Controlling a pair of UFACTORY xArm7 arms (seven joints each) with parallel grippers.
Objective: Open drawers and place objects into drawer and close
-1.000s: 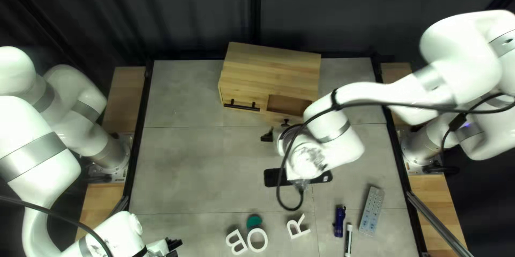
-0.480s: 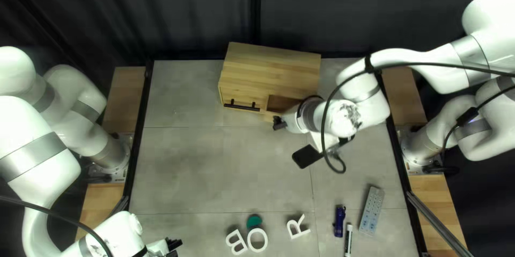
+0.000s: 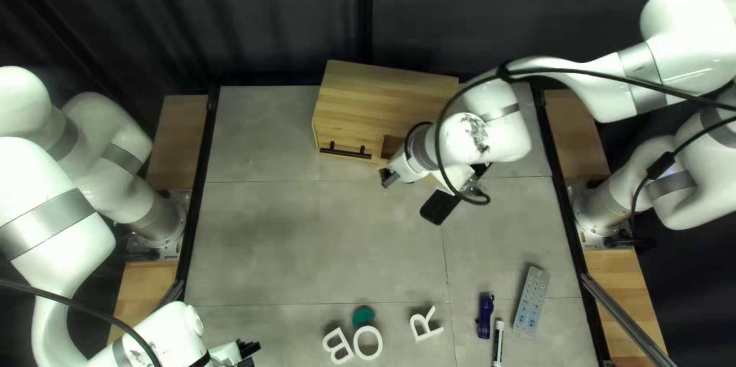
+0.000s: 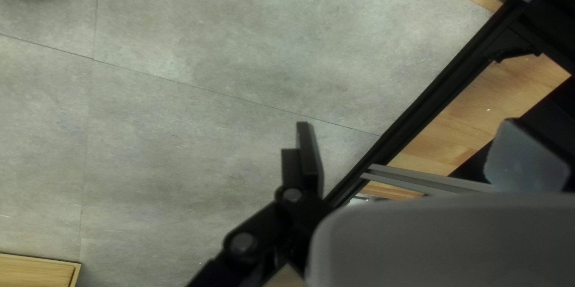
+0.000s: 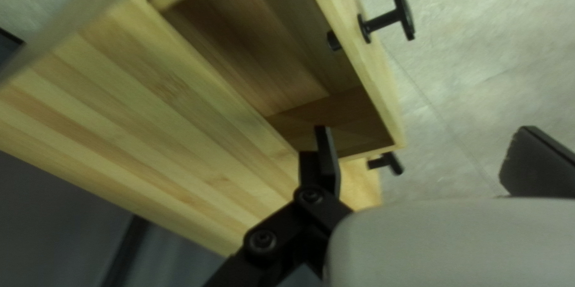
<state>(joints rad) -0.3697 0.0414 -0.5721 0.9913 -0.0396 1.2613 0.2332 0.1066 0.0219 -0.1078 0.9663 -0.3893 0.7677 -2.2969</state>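
Observation:
The wooden cabinet (image 3: 387, 99) stands at the table's far side. Its right drawer (image 5: 366, 62) is pulled out; the inside that shows holds no loose object. My right gripper (image 3: 389, 177) is in front of the cabinet. In the right wrist view my right gripper (image 5: 422, 143) stands open above the drawer's end, one finger over its inside, nothing held. My left gripper (image 3: 248, 352), near the table's front edge, is open in its wrist view, with bare table under the gripper (image 4: 407, 143). White letters B (image 3: 337, 345), O (image 3: 368, 342) and R (image 3: 425, 324) lie at the front.
A green piece (image 3: 363, 316) lies by the O. Right of the letters are a blue object (image 3: 485, 316), a marker (image 3: 498, 342) and a pale slab (image 3: 530, 302). The drawer's black knob (image 5: 392, 17) sticks out; a dark bar handle (image 3: 345, 151) is on the cabinet's left.
My right gripper moved toward the cabinet and rightward, then slightly back left. Its wrist turned, and the arm now covers part of the drawer opening. The left arm stayed still.

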